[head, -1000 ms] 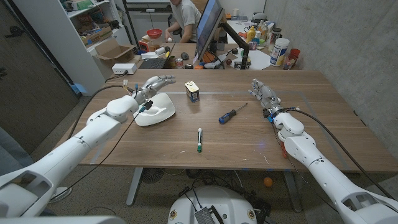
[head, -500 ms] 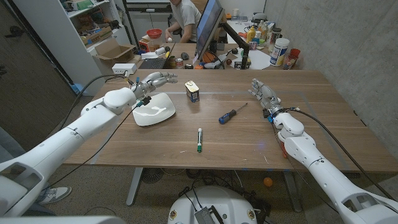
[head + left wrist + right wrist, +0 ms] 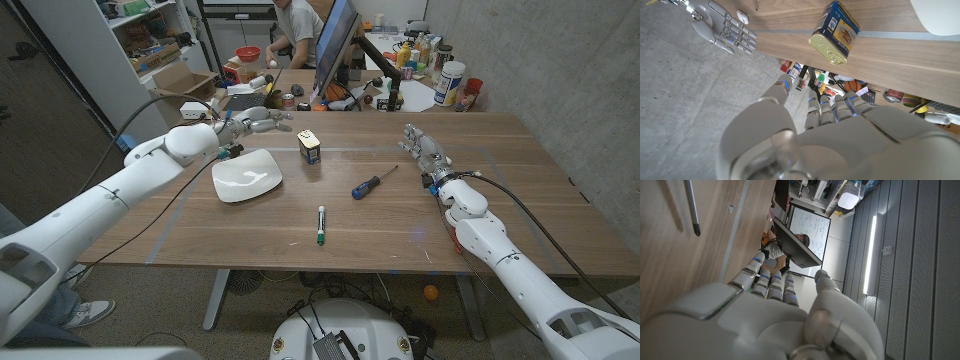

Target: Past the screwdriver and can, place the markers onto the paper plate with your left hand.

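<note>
1. Left robot hand (image 3: 255, 123) holds nothing, fingers loosely extended and apart. It hovers near the far edge of the surface (image 3: 520, 215), beyond the paper plate (image 3: 247, 177) and well away from the marker (image 3: 320, 224).
2. Marker lies alone on the surface toward the near side, green cap pointing at the near edge, between plate and screwdriver (image 3: 371, 184). Plate carries nothing, so I judge the pick not yet started.
3. Risk: reaching from here, the forearm crosses over the plate; a low pass can drag or flip it, since it looks light.
4. Risk: the can (image 3: 310, 147) stands just beside the left robot hand, toward the middle. A sideways sweep can knock it over.
5. Risk: the marker is thin and round; a loose pinch rolls it toward the near edge.
6. Risk: an overshoot past the marker bumps the screwdriver.
7. Right robot hand (image 3: 425, 152) is empty, fingers straight and close together, parked beyond the screwdriver, clear of the left arm's path.
</note>
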Controlling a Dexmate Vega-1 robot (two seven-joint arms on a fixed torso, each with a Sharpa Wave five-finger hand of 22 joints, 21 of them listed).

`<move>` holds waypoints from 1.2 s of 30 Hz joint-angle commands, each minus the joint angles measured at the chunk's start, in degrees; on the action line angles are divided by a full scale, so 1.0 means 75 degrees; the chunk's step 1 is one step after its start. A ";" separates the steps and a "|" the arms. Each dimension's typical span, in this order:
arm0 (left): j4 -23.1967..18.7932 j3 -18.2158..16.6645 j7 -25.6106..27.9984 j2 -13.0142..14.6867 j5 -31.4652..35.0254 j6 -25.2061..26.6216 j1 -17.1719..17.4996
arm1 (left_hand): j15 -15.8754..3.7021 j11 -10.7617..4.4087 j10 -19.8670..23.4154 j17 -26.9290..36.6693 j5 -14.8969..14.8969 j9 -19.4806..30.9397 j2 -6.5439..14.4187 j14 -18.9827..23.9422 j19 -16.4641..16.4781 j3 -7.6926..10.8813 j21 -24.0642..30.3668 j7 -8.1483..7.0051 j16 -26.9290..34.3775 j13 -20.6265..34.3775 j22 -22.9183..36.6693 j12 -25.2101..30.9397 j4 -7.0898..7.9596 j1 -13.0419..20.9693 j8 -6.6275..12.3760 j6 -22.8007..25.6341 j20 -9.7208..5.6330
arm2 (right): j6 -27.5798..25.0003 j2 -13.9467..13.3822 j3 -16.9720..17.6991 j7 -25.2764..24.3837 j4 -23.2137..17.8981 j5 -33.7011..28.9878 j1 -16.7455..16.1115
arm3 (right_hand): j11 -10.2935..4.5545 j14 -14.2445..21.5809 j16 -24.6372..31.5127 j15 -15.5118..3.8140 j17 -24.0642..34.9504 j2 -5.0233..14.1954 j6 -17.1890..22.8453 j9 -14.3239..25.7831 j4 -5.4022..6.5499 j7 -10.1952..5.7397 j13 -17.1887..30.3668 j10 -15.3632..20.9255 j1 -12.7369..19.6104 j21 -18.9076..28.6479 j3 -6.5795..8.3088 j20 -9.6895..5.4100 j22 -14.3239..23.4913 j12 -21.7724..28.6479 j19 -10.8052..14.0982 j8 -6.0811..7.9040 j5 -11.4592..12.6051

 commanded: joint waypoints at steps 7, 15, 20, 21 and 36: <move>-0.0651 0.0564 -0.1009 0.0191 0.1744 -0.0001 -0.0792 | -0.0003 -0.0016 -0.0027 0.0013 0.0029 0.0049 -0.0040 0.0014 -0.0011 0.0084 0.0027 -0.0094 0.0035 0.0015 0.0023 0.0077 0.0012 0.0299 0.0061 0.0032 0.0218 | 0.0076 0.0031 0.0013 -0.0140 -0.0032 -0.0049 0.0026 | -0.0025 -0.0069 -0.0001 -0.0001 0.0032 0.0033 -0.0055 0.0011 0.0005 -0.0021 0.0042 -0.0029 0.0084 -0.0015 0.0005 0.0029 0.0010 -0.0005 -0.0054 0.0004 0.0034; -0.0759 0.1032 -0.1703 -0.0025 0.2845 -0.0231 -0.1347 | -0.0004 -0.0038 -0.0046 0.0013 0.0030 0.0055 -0.0064 0.0007 -0.0028 0.0099 0.0028 -0.0147 0.0032 0.0017 0.0026 0.0077 0.0015 0.0463 0.0069 0.0063 0.0193 | 0.0104 0.0067 -0.0012 -0.0185 -0.0022 -0.0078 0.0077 | -0.0016 -0.0074 -0.0002 -0.0001 0.0029 0.0025 -0.0064 0.0012 -0.0006 -0.0024 0.0044 -0.0030 0.0097 -0.0009 0.0004 0.0035 0.0010 0.0002 -0.0058 0.0014 0.0035; -0.0818 0.1136 -0.1941 -0.0149 0.3274 -0.0458 -0.1541 | -0.0009 -0.0049 -0.0057 0.0013 0.0028 0.0059 -0.0088 0.0008 -0.0047 0.0105 0.0026 -0.0171 0.0033 0.0018 0.0027 0.0078 0.0017 0.0583 0.0065 0.0061 0.0140 | 0.0133 0.0079 -0.0015 -0.0231 -0.0056 -0.0095 0.0073 | -0.0026 -0.0073 -0.0001 -0.0003 0.0029 0.0023 -0.0065 0.0013 -0.0010 -0.0027 0.0045 -0.0040 0.0102 -0.0007 0.0004 0.0036 0.0010 0.0001 -0.0060 0.0020 0.0035; -0.0855 0.1151 -0.1963 -0.0157 0.3384 -0.0507 -0.1563 | -0.0005 0.0000 -0.0054 0.0013 0.0026 0.0061 -0.0101 0.0010 -0.0048 0.0104 0.0028 -0.0172 0.0033 0.0018 0.0026 0.0082 0.0019 0.0634 0.0066 0.0067 0.0083 | 0.0128 0.0074 -0.0013 -0.0247 -0.0072 -0.0099 0.0064 | -0.0025 -0.0071 0.0000 0.0001 0.0029 0.0023 -0.0068 0.0013 -0.0010 -0.0025 0.0045 -0.0039 0.0103 -0.0008 0.0003 0.0035 0.0010 0.0002 -0.0062 0.0019 0.0035; -0.1313 0.1298 -0.2495 -0.0275 0.4693 -0.1509 -0.1796 | 0.0038 0.0003 -0.0205 0.0014 0.0015 0.0073 -0.0172 -0.0084 -0.0082 0.0104 0.0030 -0.0318 0.0007 0.0020 0.0023 0.0043 0.0031 0.1008 0.0063 0.0090 0.0097 | 0.0153 0.0036 0.0065 -0.0493 -0.0279 -0.0091 -0.0124 | -0.0017 -0.0079 -0.0002 0.0018 0.0027 0.0006 -0.0069 0.0015 -0.0016 -0.0026 0.0048 -0.0043 0.0105 -0.0003 -0.0008 0.0049 0.0010 0.0010 -0.0074 0.0034 0.0033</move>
